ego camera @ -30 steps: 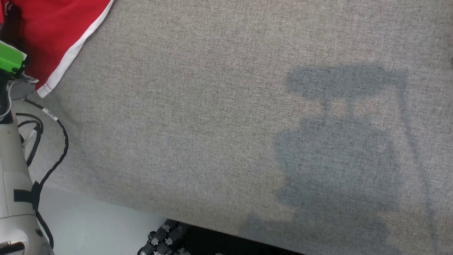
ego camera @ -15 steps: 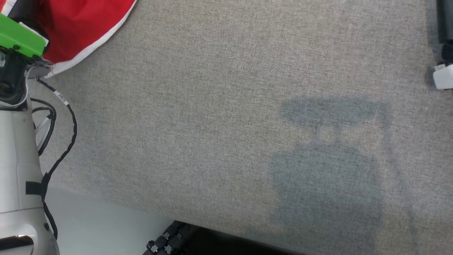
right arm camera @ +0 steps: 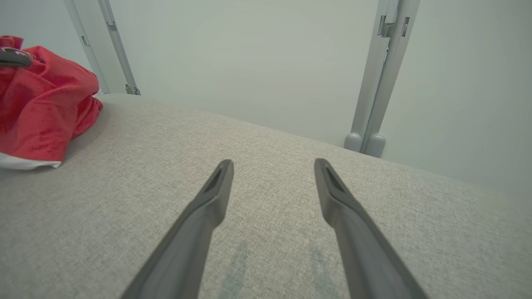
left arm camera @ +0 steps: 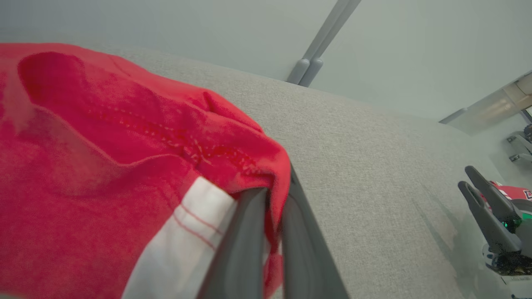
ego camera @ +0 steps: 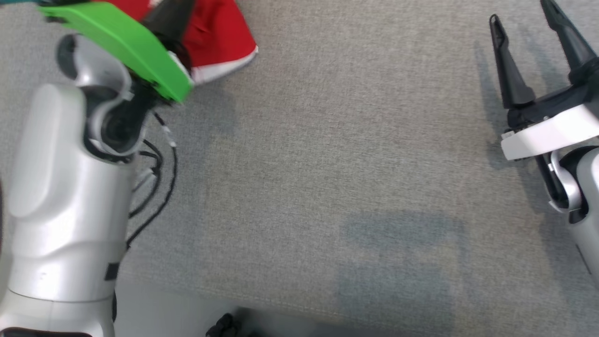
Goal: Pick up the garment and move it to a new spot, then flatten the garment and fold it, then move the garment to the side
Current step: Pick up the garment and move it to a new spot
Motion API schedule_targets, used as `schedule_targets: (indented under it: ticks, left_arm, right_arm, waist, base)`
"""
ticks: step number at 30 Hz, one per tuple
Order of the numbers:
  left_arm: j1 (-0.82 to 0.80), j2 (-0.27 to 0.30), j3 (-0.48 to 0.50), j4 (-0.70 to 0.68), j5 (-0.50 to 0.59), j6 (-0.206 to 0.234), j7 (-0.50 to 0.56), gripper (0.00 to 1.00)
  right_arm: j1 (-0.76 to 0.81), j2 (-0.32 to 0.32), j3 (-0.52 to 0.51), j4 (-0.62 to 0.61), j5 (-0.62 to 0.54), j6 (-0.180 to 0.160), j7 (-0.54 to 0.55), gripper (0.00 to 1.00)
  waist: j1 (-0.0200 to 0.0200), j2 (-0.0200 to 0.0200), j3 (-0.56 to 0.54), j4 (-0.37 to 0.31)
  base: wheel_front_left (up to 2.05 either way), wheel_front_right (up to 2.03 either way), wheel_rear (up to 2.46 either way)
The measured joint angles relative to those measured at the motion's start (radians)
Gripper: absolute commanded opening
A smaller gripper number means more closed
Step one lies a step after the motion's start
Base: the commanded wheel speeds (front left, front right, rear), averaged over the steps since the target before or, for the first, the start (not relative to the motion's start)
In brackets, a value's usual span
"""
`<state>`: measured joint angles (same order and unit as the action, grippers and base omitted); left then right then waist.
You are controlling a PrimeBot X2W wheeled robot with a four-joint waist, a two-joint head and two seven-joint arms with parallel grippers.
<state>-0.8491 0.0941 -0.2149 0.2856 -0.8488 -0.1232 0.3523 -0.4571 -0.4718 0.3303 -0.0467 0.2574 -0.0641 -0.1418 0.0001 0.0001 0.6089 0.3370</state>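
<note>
Left gripper [left arm camera: 275, 193] pinches the red white-trimmed garment [left arm camera: 104, 145] near the far edge of the grey fabric table [ego camera: 327, 140]; right gripper [ego camera: 520, 11], spread above open surface, has come into head view.

Left tool [left arm camera: 274, 195] pinched shut — right tool [right arm camera: 273, 162] spread wide.
</note>
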Motion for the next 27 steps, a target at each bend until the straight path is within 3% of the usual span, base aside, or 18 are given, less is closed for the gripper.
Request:
schedule_targets:
  ticks: [14,27]
  left_arm:
    - [0.070,-0.051,-0.351,-0.196,-0.008,0.000,0.101,0.00]
    - [0.099,-0.058,-0.504,-0.181,-0.019,0.002,0.150,0.00]
  right_arm:
    - [0.079,0.101,0.034,0.111,0.048,-0.008,-0.066,1.00]
    - [0.100,0.194,0.086,0.165,0.062,-0.007,-0.088,1.00]
  waist:
    - [-0.0001,0.0000,-0.140,-0.141]
    - [-0.0001,0.0000,-0.230,-0.282]
  base:
    - [0.00,0.00,0.00]
    - [0.00,0.00,0.00]
